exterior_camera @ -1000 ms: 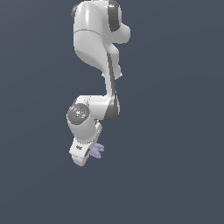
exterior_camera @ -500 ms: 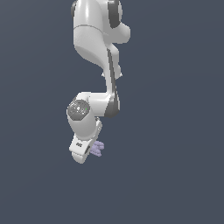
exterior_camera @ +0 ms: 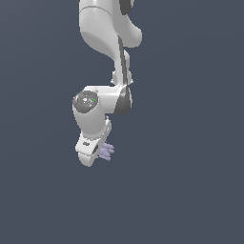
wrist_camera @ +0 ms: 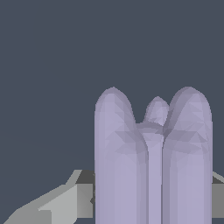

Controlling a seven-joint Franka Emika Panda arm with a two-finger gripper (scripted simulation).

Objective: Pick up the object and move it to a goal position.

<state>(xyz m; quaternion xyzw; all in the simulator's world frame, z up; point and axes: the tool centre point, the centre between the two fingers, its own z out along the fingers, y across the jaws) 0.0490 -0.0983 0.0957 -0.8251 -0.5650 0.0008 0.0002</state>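
The object [exterior_camera: 107,151] is a small pale lavender bundle of short rounded rods, sticking out of my gripper [exterior_camera: 97,153] toward the exterior view's right. In the wrist view the object [wrist_camera: 151,162] looms large, three rounded rods side by side, with a grey finger [wrist_camera: 65,199] pressed against one side and a sliver of the other finger [wrist_camera: 217,199] on the far side. My gripper is shut on it and hangs in mid-air below the white arm.
Only a flat dark grey-blue background surrounds the arm [exterior_camera: 102,57]; no table edge, container or other object shows.
The wrist and gripper have drifted a little upward, the object still held.
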